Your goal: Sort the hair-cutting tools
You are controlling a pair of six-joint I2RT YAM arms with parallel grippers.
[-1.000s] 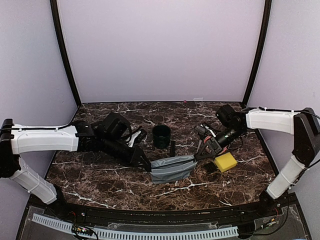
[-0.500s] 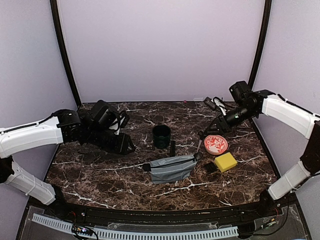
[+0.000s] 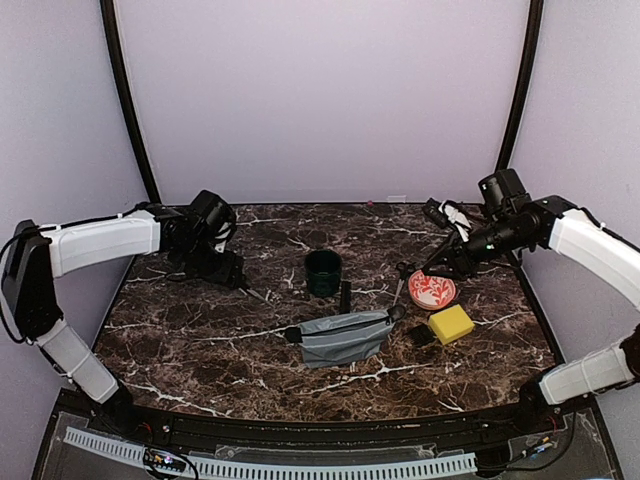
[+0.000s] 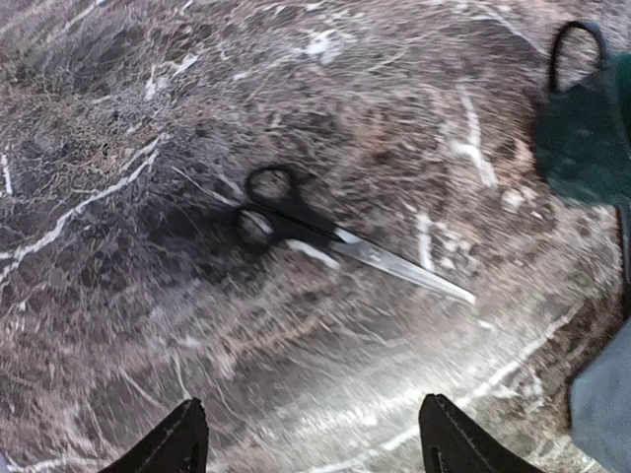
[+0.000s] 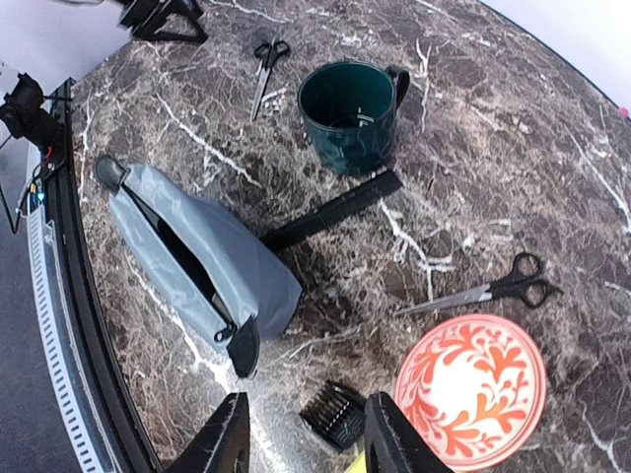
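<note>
- Left gripper [image 4: 311,439] gapes empty; scissors [image 4: 325,235] lie flat ahead of its fingers — thin, stiff, likely slippery; pinch near the pivot.
- Right gripper [image 5: 306,434] stands parted, empty; a small black toothed piece lies on the table well below its fingers.

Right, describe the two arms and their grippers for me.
The left arm and right arm both have white shells with black joints and thin black cables along them. The left gripper and right gripper are black, each with two blunt fingers.
</note>
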